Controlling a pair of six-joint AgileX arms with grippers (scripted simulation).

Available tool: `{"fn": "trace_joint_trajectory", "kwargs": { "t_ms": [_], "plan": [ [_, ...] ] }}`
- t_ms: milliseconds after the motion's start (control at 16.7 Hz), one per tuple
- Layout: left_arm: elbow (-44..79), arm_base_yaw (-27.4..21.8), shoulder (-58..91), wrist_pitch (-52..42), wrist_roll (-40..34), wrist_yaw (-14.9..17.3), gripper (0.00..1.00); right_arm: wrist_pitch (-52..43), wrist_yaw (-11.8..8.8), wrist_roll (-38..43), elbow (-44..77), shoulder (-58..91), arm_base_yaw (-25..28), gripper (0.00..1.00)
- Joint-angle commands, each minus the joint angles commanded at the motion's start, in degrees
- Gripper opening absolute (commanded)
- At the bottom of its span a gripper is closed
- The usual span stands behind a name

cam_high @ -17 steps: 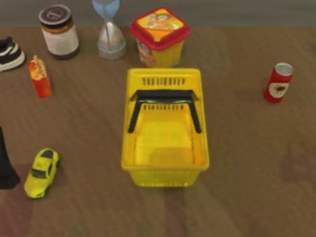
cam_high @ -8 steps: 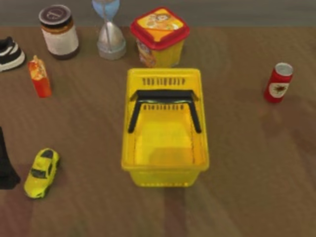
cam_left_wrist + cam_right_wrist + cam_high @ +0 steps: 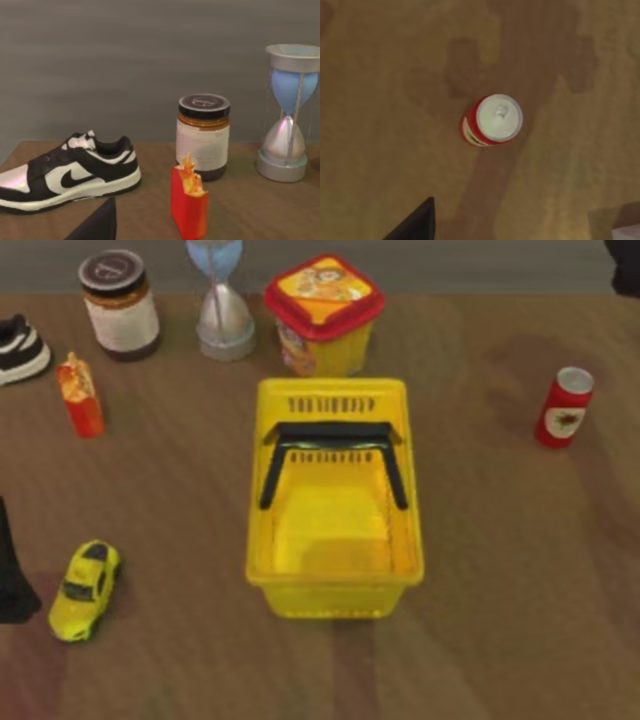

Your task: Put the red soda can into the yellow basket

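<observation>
Top view, cylindrical red soda can point(image 3: 563, 407), slotted yellow basket point(image 3: 334, 400)

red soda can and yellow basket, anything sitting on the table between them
Nothing: in the top view only bare table lies between the red soda can and the yellow basket.

A rendered tabletop test scene, not a real room. A bare brown wooden table point(image 3: 500, 570) stands before a plain grey wall point(image 3: 125, 60). Unrelated props are scattered on it: a sneaker point(image 3: 65, 172), an hourglass point(image 3: 290, 112), a toy car point(image 3: 85, 590).
</observation>
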Motion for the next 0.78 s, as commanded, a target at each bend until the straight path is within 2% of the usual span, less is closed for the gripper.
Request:
{"fn": "trace_joint_trajectory", "kwargs": {
  "t_ms": [420, 780],
  "plan": [
    [0.00, 0.00, 0.00, 0.00, 0.00, 0.00, 1.00, -21.49, 1.15, -8.01, 37.94, 36.74, 0.62, 1.00],
    [0.00, 0.00, 0.00, 0.00, 0.00, 0.00, 1.00, -31.05, 1.93, -11.59, 54.97, 53.35, 0.71, 1.00]
  ]
}}
